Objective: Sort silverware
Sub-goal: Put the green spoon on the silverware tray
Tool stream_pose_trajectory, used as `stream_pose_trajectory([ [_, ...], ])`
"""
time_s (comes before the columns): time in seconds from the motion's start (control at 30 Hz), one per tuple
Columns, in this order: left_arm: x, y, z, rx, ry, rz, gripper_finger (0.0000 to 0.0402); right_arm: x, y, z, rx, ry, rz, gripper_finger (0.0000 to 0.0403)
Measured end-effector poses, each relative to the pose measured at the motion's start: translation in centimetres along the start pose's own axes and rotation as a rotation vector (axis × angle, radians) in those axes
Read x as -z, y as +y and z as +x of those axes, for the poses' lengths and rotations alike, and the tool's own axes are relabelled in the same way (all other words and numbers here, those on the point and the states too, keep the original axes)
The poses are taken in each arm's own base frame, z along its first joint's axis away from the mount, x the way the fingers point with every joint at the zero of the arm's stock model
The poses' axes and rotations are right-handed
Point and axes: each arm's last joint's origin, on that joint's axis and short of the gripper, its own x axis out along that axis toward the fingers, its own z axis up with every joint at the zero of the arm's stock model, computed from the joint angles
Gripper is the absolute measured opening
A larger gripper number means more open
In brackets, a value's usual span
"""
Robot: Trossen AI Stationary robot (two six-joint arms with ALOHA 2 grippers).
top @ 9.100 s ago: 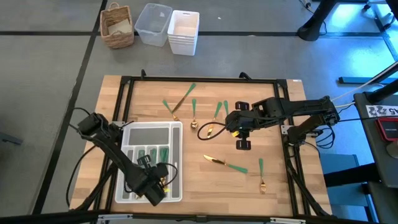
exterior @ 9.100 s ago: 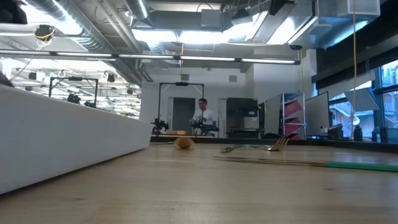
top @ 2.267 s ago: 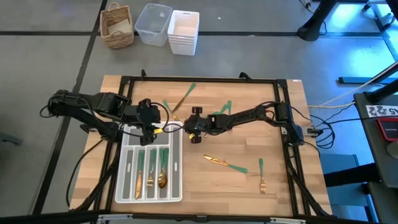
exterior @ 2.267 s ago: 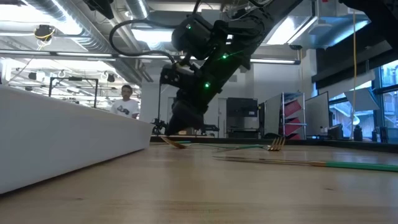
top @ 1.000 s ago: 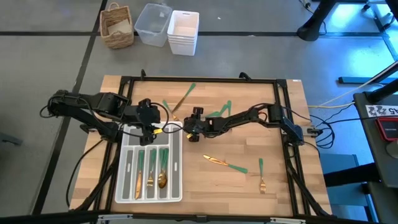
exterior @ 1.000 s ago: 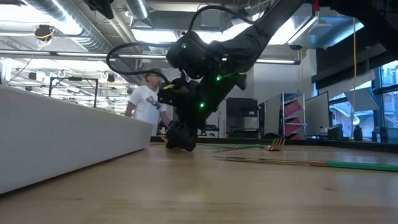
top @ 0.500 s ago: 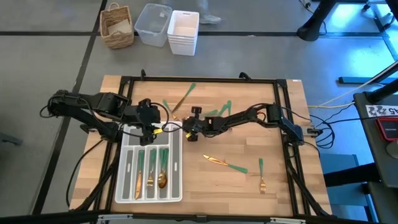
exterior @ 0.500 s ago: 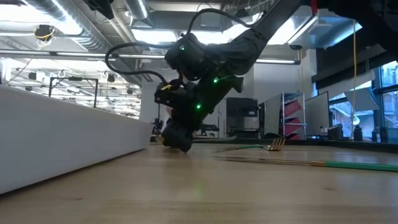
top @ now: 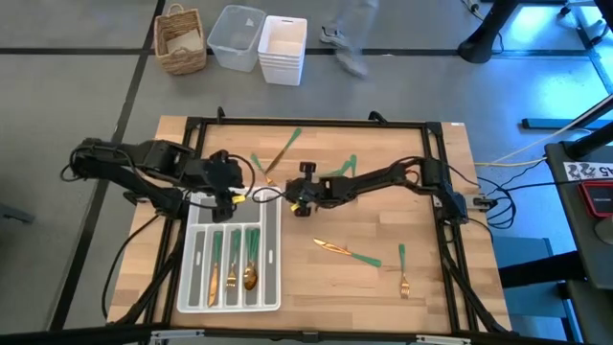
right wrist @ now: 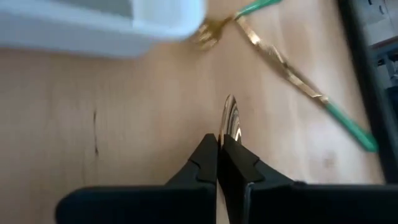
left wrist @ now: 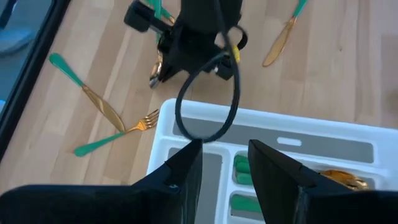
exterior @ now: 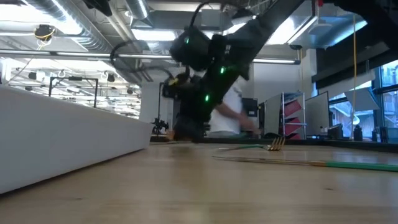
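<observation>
The silverware has gold heads and green handles. Several pieces lie in the white tray (top: 196, 206) at the near left. Loose ones lie on the wood: a crossed fork and knife (top: 270, 161), a knife (top: 347, 252), a fork (top: 403, 272) and green handles (top: 341, 170) under my right arm. My right gripper (top: 290, 197) is just right of the tray's far corner, shut on one piece (right wrist: 230, 115). My left gripper (left wrist: 227, 165) hangs open over the tray's far end (left wrist: 261, 121) with nothing between its fingers. My right gripper pinches one piece of silverware between its two fingertips (right wrist: 208, 149). The thin gold head (right wrist: 230, 118) sticks out past the tips toward the tray, seen edge-on. The fingers hide the part behind the head. Whether the piece is clear of the table, I cannot tell.
A black frame rail (top: 306, 123) runs around the table. A wicker basket (top: 180, 38), a clear bin (top: 237, 36) and a white stack (top: 283, 48) stand on the floor beyond the far edge, where a person (top: 350, 38) walks past. Bare wood lies at mid-right (top: 383, 216).
My right gripper had tipped down to the table beside the tray's far corner; it has since risen a little and stands more upright. A person has walked across behind the table.
</observation>
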Motion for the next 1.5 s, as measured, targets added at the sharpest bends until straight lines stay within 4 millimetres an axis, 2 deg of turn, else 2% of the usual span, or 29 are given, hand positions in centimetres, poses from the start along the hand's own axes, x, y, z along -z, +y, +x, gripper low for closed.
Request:
stream_pose_trajectory([
  [0.1, 0.7, 0.6, -1.5, 0.012, -0.035, -0.039, 0.0122, -1.2, -1.1, -2.2, 0.007, -0.034, 0.008, 0.0005],
  [0.23, 2.3, 1.8, -3.8, 0.027, -0.067, -0.15, 0.0122, -2.8, -1.5, -5.2, 0.003, -0.104, -0.05, 0.0004],
  [0.33, 3.4, 2.5, -5.3, 0.043, -0.098, -0.22, 0.0122, -5.2, -1.3, -8.3, -0.008, -0.222, -0.1, 0.0004],
  [0.57, 4.7, 3.6, -7.2, 0.031, -0.192, -0.29, 0.0122, -11.2, 1.3, -14.4, -0.179, -0.566, -0.314, 0.0003],
  [0.63, 4.8, 3.6, -7.2, 0.033, -0.195, -0.333, 0.0122, -11.8, 2.3, -15.6, -0.215, -0.621, -0.362, 0.0003],
  [0.83, 4.4, 3.3, -6.8, 0.028, -0.185, -0.486, 0.0122, -12.4, 6.2, -16.7, -0.336, -0.779, -0.412, 0.0004],
  [1.07, 2.7, 2.3, -5.2, 0.009, -0.193, -0.583, 0.0122, -11.4, 11.8, -14.4, -0.47, -0.848, -0.515, 0.0003],
  [1.3, 0.6, 0.4, -2.6, 0.009, -0.167, -0.596, 0.0122, -10.4, 15.9, -13.0, -0.538, -0.946, -0.633, 0.0004],
  [1.5, -0.5, -1.8, 0.5, -0.026, -0.088, -0.577, 0.0122, -9.5, 18.5, -13.3, -0.495, -1.019, -0.832, 0.0003],
])
